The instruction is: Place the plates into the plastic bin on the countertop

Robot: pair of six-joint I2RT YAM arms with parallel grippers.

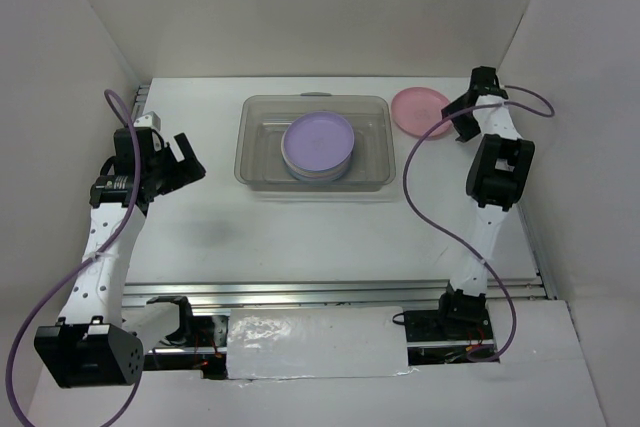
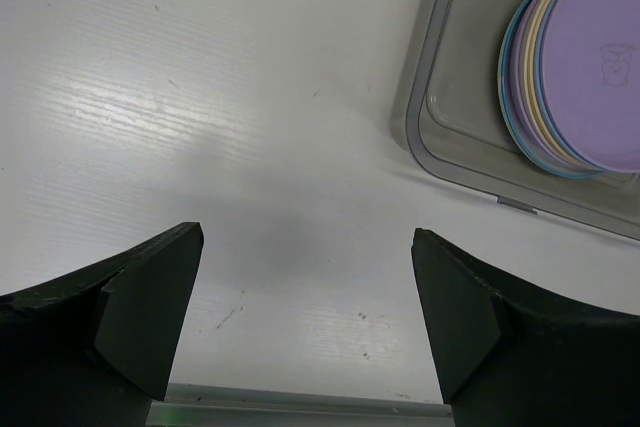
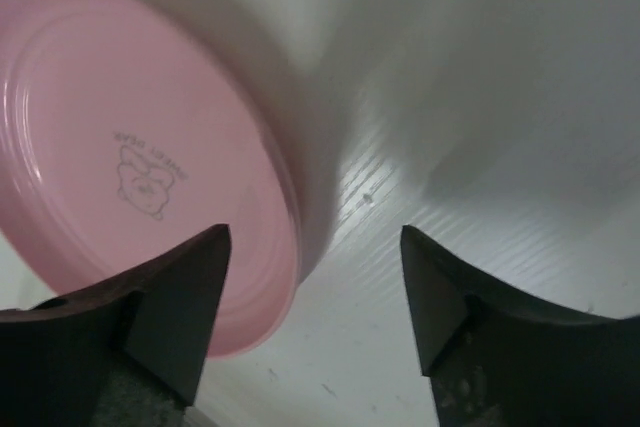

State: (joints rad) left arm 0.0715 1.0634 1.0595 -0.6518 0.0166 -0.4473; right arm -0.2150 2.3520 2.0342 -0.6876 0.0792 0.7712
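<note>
The plastic bin (image 1: 250, 147) stands at the back middle of the countertop (image 1: 300, 237) and holds a stack of plates (image 1: 318, 143) with a purple one on top. The left wrist view shows the bin (image 2: 440, 97) and cream, purple and blue rims under that purple plate (image 2: 595, 57). A pink plate (image 1: 418, 110) lies right of the bin. My right gripper (image 1: 464, 127) hangs open over its right edge. In the right wrist view the pink plate's (image 3: 130, 157) rim lies between the jaws of the right gripper (image 3: 315, 237), which do not touch it. My left gripper (image 1: 188, 159) stands open over bare countertop, nothing in the left gripper (image 2: 307, 235).
White walls enclose the countertop on the left, back and right. A metal rail (image 1: 340, 292) runs along the near edge, and the rail (image 2: 300, 412) also shows below the left fingers. Purple cables loop beside both arms.
</note>
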